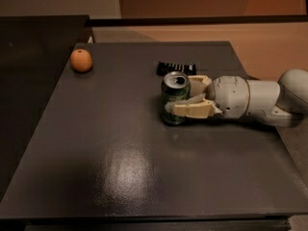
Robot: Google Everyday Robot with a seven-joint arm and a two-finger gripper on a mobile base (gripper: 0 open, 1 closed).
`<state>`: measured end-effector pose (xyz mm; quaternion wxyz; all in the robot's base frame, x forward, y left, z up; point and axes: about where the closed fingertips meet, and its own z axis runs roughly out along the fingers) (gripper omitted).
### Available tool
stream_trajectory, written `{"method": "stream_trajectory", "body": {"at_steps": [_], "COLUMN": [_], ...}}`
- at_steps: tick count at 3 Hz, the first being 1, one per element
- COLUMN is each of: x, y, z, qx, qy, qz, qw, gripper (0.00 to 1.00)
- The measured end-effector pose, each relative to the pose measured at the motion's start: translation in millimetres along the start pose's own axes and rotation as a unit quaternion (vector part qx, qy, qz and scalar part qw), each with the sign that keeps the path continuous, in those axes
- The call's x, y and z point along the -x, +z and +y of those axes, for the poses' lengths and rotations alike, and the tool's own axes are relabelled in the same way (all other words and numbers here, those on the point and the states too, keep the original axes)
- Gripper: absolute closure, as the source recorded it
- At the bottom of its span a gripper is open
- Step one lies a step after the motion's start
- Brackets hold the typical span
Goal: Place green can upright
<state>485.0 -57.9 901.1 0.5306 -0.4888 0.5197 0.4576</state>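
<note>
The green can [173,100] stands upright on the dark table [120,167], right of centre, with its pull-tab top facing up. My gripper [180,95] reaches in from the right and is around the can at mid-height. One cream finger [190,110] lies across the can's near side and the other finger [198,81] is behind it. The fingers are opening around the can. The white arm [250,99] stretches off to the right edge.
An orange fruit [81,60] sits near the table's far left corner. A small black ribbed object [176,68] lies just behind the can. A dark surface [33,47] adjoins on the left, and the table's right edge passes under the arm.
</note>
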Motion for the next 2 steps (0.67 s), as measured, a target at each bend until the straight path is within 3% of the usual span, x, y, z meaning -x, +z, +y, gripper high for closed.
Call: {"method": "stream_trajectory", "body": {"at_steps": [1,2], "x": [0.7,0.7], "y": [2.0,2.1], "z": [0.7,0.7], "qx": [0.002,0.002], "qy": [0.0,-0.001], "qz": [0.0,0.0], "qw": [1.0,1.0], "gripper": [0.0,0.0]}}
